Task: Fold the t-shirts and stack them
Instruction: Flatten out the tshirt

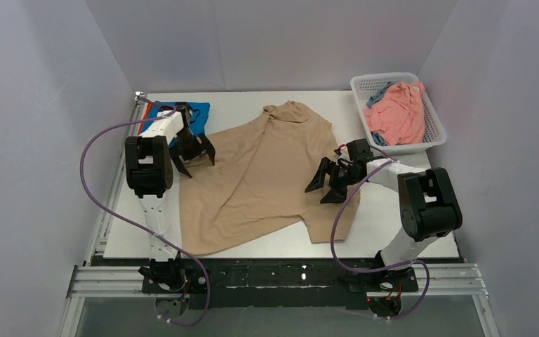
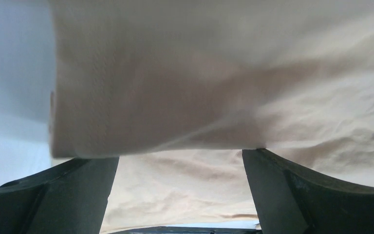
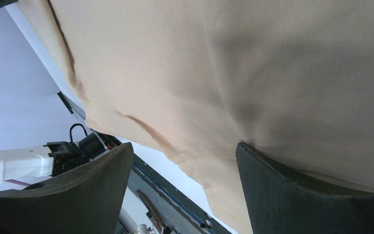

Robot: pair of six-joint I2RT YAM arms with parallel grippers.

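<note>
Left claw (image 1: 195, 160) and right claw (image 1: 321, 191) gape over beige t-shirt (image 1: 267, 175).

The beige-tan t-shirt (image 1: 267, 175) is matt, finely woven cloth with soft creases on the smooth white desk (image 1: 393, 217), the basket (image 1: 431, 126) at two o'clock is white plastic mesh, and the left claw (image 1: 196, 160) and right claw (image 1: 325, 188) look matt black.

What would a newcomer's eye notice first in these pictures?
A beige-tan cloth t-shirt lies spread across the middle of the white table, with the open left gripper and open right gripper at its sides. In the far right corner, a white plastic mesh basket holds a crumpled salmon pink shirt.
</note>
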